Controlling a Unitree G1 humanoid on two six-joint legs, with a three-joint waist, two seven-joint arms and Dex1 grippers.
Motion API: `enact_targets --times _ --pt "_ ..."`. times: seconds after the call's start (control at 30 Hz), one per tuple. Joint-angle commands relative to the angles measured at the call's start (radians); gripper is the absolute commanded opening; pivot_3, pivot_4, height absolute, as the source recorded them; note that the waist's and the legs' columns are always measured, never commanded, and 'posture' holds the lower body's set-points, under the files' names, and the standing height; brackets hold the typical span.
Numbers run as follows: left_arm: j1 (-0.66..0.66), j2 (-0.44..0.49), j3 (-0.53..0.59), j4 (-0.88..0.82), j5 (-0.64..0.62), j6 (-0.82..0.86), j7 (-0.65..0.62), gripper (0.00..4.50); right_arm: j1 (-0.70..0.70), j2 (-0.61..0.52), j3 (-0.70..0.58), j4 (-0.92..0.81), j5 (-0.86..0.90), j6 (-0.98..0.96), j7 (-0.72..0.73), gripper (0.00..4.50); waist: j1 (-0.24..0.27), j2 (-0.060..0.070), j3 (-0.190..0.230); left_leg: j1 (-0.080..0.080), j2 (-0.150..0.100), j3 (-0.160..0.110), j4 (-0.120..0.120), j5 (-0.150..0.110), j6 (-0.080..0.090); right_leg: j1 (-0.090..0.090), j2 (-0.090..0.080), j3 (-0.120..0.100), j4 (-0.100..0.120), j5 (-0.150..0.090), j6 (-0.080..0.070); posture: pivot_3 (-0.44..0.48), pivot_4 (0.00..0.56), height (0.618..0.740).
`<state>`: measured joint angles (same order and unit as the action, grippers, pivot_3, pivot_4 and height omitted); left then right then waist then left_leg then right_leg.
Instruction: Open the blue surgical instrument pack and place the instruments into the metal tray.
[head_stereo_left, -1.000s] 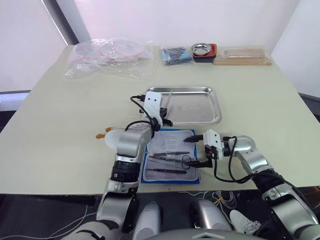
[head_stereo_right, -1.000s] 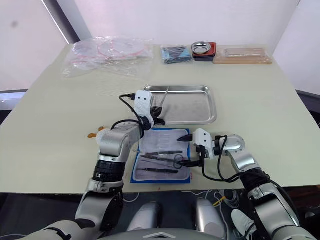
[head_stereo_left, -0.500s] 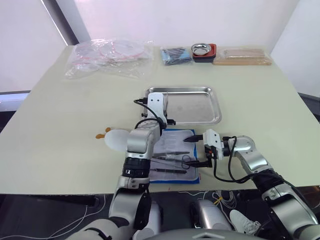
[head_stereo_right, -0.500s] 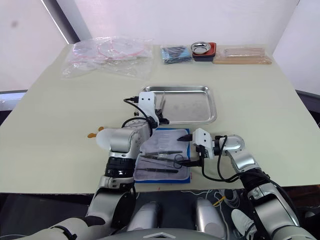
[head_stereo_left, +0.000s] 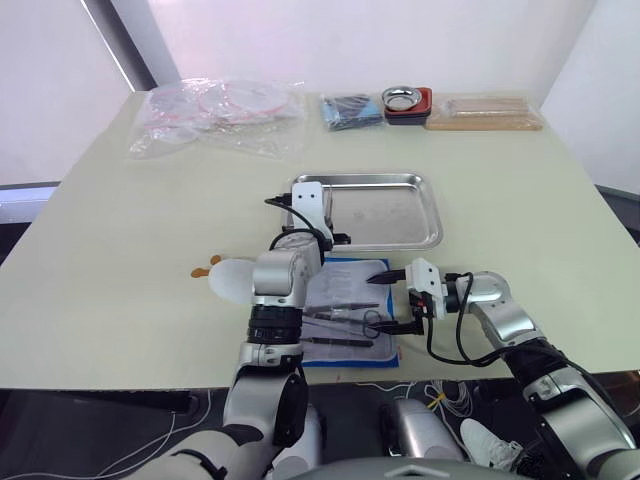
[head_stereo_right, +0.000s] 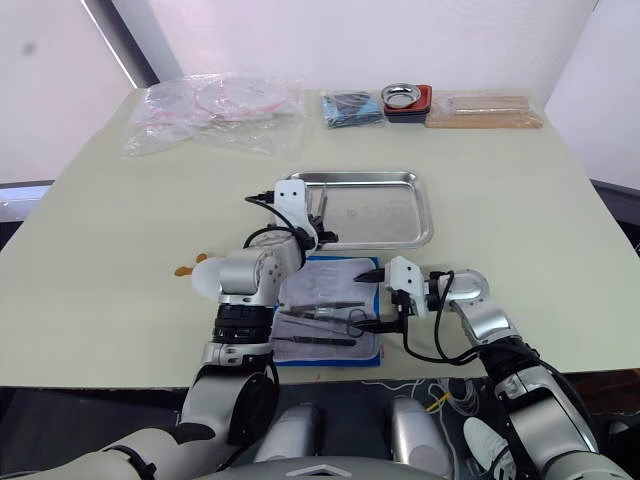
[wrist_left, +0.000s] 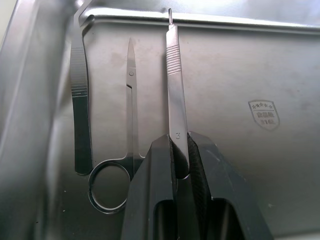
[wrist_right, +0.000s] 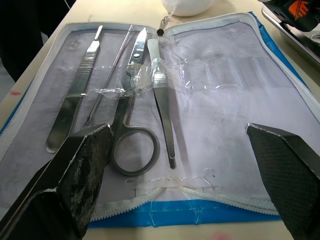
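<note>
Left fingers (wrist_left: 181, 160) pinch a scalpel handle (wrist_left: 176, 95) over the metal tray (wrist_left: 280, 60), beside scissors (wrist_left: 127, 150). Right fingers (wrist_right: 85, 170) gape wide over the open blue surgical instrument pack (wrist_right: 220, 100).

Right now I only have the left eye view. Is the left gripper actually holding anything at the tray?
Observer: Yes. The left gripper is shut on a scalpel handle stamped 3, over the metal tray.
Operator: Anything in the tray already?
Observer: Scissors and tweezers, lying side by side near one wall.
Operator: What's in the pack?
Observer: Four instruments lie on the lining of the blue surgical instrument pack, under clear tape. The right gripper is open above them.
</note>
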<state>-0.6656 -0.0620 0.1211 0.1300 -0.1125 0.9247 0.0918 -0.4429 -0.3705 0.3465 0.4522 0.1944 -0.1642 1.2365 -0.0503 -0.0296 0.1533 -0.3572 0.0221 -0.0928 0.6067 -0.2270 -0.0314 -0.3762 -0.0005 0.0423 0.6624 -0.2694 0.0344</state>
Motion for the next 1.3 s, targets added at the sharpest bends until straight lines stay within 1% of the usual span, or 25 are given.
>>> enact_targets --times 0.03,0.07,0.1,0.13,0.2,0.37,0.47,0.6,0.7,0.83,0.9,1.0,1.1,1.2,1.3 --pt "-0.012 -0.008 -0.002 -0.010 -0.009 -0.004 0.000 0.47 0.059 -0.006 0.075 0.121 -0.126 0.038 -0.032 4.50 0.000 0.000 0.000 0.000 0.000 0.000 0.000 0.000 0.000 0.000 0.000 0.000 0.000 0.000 0.000 0.000 0.150 0.740" --pt "-0.010 -0.008 -0.001 -0.012 -0.011 -0.001 -0.001 0.93 0.058 -0.006 0.075 0.121 -0.126 0.039 -0.031 4.50 0.000 0.000 0.000 0.000 0.000 0.000 0.000 0.000 0.000 0.000 0.000 0.000 0.000 0.000 0.000 0.000 0.150 0.740" --pt "-0.007 -0.008 -0.001 -0.017 -0.011 0.000 0.000 1.26 0.058 -0.006 0.075 0.121 -0.127 0.039 -0.031 4.50 0.000 0.000 0.000 0.000 0.000 0.000 0.000 0.000 0.000 0.000 0.000 0.000 0.000 0.000 0.000 0.000 0.150 0.740" --pt "-0.004 -0.010 0.000 -0.023 -0.015 0.003 -0.003 1.83 0.057 -0.007 0.076 0.121 -0.127 0.039 -0.031 4.50 0.000 0.000 0.000 0.000 0.000 0.000 0.000 0.000 0.000 0.000 0.000 0.000 0.000 0.000 0.000 0.000 0.150 0.740" --pt "-0.003 -0.007 -0.011 -0.033 -0.011 -0.003 -0.007 2.73 0.056 -0.009 0.073 0.124 -0.128 0.037 -0.033 4.50 0.000 0.000 0.000 0.000 0.000 0.000 0.000 0.000 0.000 0.000 0.000 0.000 0.000 0.000 0.000 0.000 0.150 0.740" --pt "-0.018 0.009 -0.019 -0.047 -0.012 -0.003 -0.016 2.73 0.058 -0.013 0.071 0.124 -0.127 0.037 -0.032 4.50 -0.001 0.000 0.000 0.000 0.000 0.000 0.000 0.000 0.000 0.000 0.000 0.000 0.000 0.000 0.000 0.000 0.150 0.740" --pt "-0.035 0.026 -0.037 -0.058 -0.018 -0.020 -0.047 2.73 0.059 -0.014 0.070 0.124 -0.126 0.038 -0.032 4.50 -0.001 0.000 0.000 0.000 0.000 0.000 0.000 0.000 0.000 0.000 0.000 0.000 0.000 0.000 0.000 0.000 0.150 0.740" --pt "-0.019 0.130 -0.110 -0.112 -0.016 -0.070 -0.190 2.73 0.060 -0.016 0.068 0.123 -0.125 0.039 -0.032 4.50 -0.004 0.000 0.000 0.000 0.000 0.000 0.000 0.000 0.000 0.000 0.000 0.000 0.000 0.000 0.000 0.000 0.150 0.740" --pt "0.009 0.205 -0.124 -0.157 -0.049 -0.086 -0.297 2.73 0.066 -0.017 0.069 0.116 -0.126 0.041 -0.035 4.50 -0.006 0.001 0.000 0.000 0.000 0.000 0.000 0.000 -0.001 0.000 0.000 0.000 0.000 0.000 0.000 0.000 0.150 0.740" --pt "0.050 0.285 -0.135 -0.198 -0.056 -0.165 -0.389 2.73 0.083 -0.010 0.072 0.108 -0.127 0.033 -0.046 4.50 -0.007 0.000 0.000 0.000 0.000 0.000 0.000 0.000 -0.002 0.000 -0.001 0.000 -0.001 0.000 0.000 0.000 0.150 0.740" --pt "0.087 0.342 -0.142 -0.230 -0.075 -0.208 -0.474 2.73 0.094 -0.002 0.079 0.092 -0.123 0.037 -0.045 4.50 -0.007 0.000 0.000 0.000 0.000 0.000 0.000 0.000 -0.002 0.000 -0.001 0.000 -0.001 0.000 0.000 0.000 0.150 0.740" --pt "0.132 0.391 -0.113 -0.266 -0.131 -0.296 -0.591 2.73 0.100 0.002 0.082 0.079 -0.118 0.042 -0.042 4.50 -0.014 0.001 0.000 0.000 0.000 0.000 -0.001 0.000 -0.002 0.000 -0.001 0.001 -0.001 0.000 0.000 0.000 0.150 0.740" --pt "0.179 0.478 -0.122 -0.297 -0.160 -0.372 -0.727 2.73 0.104 0.001 0.079 0.076 -0.106 0.044 -0.031 4.50 -0.013 0.000 0.000 0.000 0.000 -0.001 -0.001 0.000 -0.002 0.000 -0.001 0.000 -0.001 0.000 -0.001 0.000 0.150 0.740" --pt "0.216 0.541 -0.098 -0.306 -0.202 -0.385 -0.809 2.73 0.105 -0.005 0.074 0.065 -0.103 0.052 -0.027 4.50 -0.015 0.001 0.000 0.000 0.000 0.000 -0.002 0.000 -0.002 -0.001 -0.001 0.001 -0.002 -0.001 -0.001 0.000 0.150 0.740" --pt "0.266 0.631 -0.095 -0.314 -0.231 -0.444 -0.940 2.73 0.104 -0.015 0.068 0.059 -0.099 0.058 -0.024 4.50 -0.016 0.001 0.001 -0.001 0.000 0.000 -0.002 0.000 -0.002 -0.001 -0.001 0.001 -0.003 -0.001 -0.002 0.000 0.150 0.740"
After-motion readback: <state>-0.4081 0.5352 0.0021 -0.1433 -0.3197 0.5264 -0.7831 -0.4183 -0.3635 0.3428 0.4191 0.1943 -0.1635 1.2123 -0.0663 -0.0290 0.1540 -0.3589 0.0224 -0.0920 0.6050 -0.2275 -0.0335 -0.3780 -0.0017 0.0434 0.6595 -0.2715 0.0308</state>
